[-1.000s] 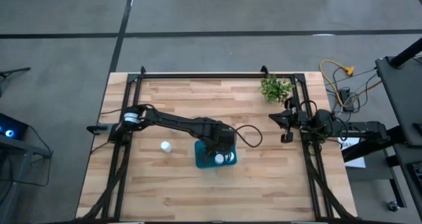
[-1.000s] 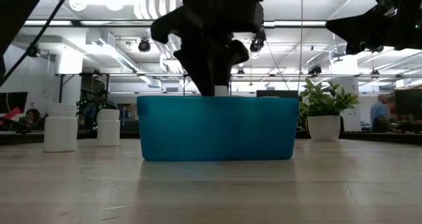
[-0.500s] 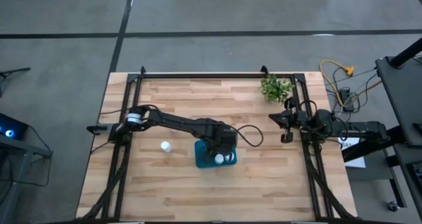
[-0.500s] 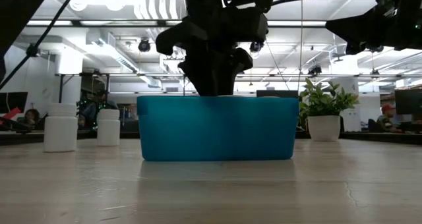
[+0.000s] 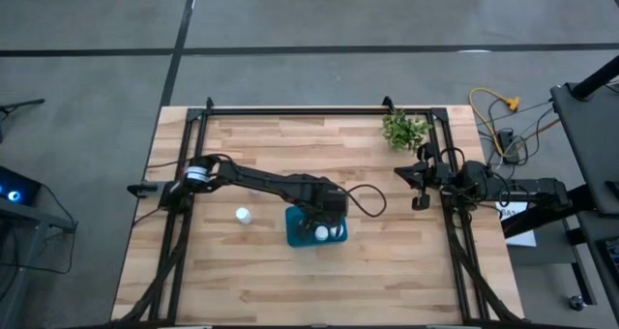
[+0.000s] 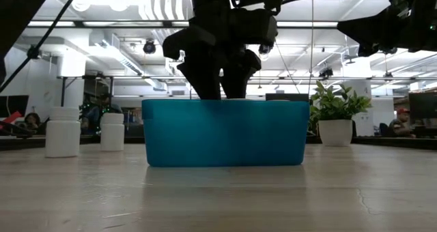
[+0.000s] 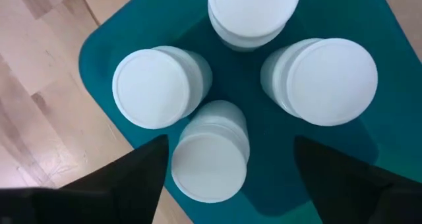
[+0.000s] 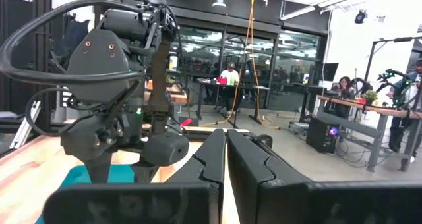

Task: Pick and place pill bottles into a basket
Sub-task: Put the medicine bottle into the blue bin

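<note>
The teal basket (image 5: pixel 293 234) stands mid-table, and it also shows in the low view (image 6: pixel 225 133). My left gripper (image 7: pixel 227 178) hangs open over it, pointing down, with its fingers reaching to the basket's rim (image 6: pixel 220 89). Several white pill bottles stand upright in the basket. One of them (image 7: pixel 210 151) stands between my fingers with a gap on each side. Two more bottles (image 6: pixel 63 132) (image 6: pixel 113 132) stand on the table left of the basket; the high view shows only one (image 5: pixel 244 215). My right gripper (image 5: pixel 418 179) waits shut at the table's right edge.
A small green plant in a white pot (image 5: pixel 404 130) stands at the table's far right. A black frame runs along the table's left, far and right edges (image 5: pixel 319 109). Bare wood lies on the near side of the basket. People sit in the room beyond.
My left gripper has gone down into the basket with a bottle and then opened, letting it go. The bottle now stands in the basket between the spread fingers.
</note>
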